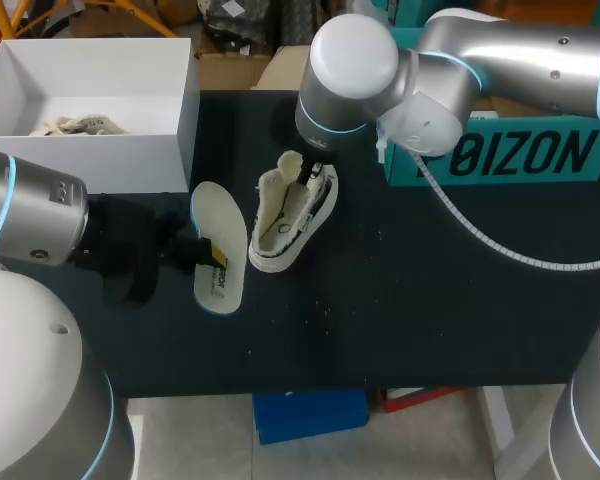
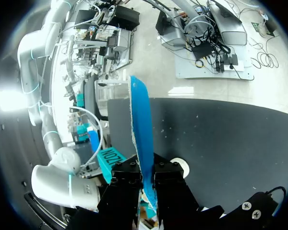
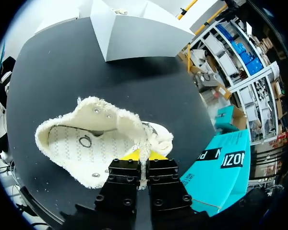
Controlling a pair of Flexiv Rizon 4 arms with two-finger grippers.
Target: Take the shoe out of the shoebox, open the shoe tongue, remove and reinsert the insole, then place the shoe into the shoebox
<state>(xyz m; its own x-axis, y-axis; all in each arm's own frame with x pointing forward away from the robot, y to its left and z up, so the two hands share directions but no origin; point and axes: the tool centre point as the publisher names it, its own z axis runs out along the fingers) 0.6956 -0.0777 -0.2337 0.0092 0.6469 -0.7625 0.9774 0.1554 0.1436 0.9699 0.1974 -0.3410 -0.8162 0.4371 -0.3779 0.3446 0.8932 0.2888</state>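
Gripping the insole (image 1: 220,215) by one side with the left gripper (image 1: 208,250), near the left edge of the table (image 1: 430,310), with both fingers drawn almost together and pressed against the two faces of the thin sole. Showing its white face upward in the head view and its blue underside edge-on, ahead of the fingers, in the left wrist view; cannot tell whether it touches the tabletop. Held just beside the shoe (image 1: 290,215), on the shoe's left, with a narrow gap between them. Pinching the shoe's fleecy edge (image 3: 144,146) with the right gripper (image 3: 144,155), fingers closed tight on the fleece from both sides, with only a sliver of each yellow tip in sight. Resting on its sole around the middle of the table, closer to the far edge, heel toward the near edge, opening spread wide and the printed footbed bare inside. Standing at the far left corner, a white shoebox (image 1: 180,110), lidless, well apart from the shoe, with something pale and crumpled inside. Sitting at the far right edge, a teal box (image 1: 500,150), under the right arm.
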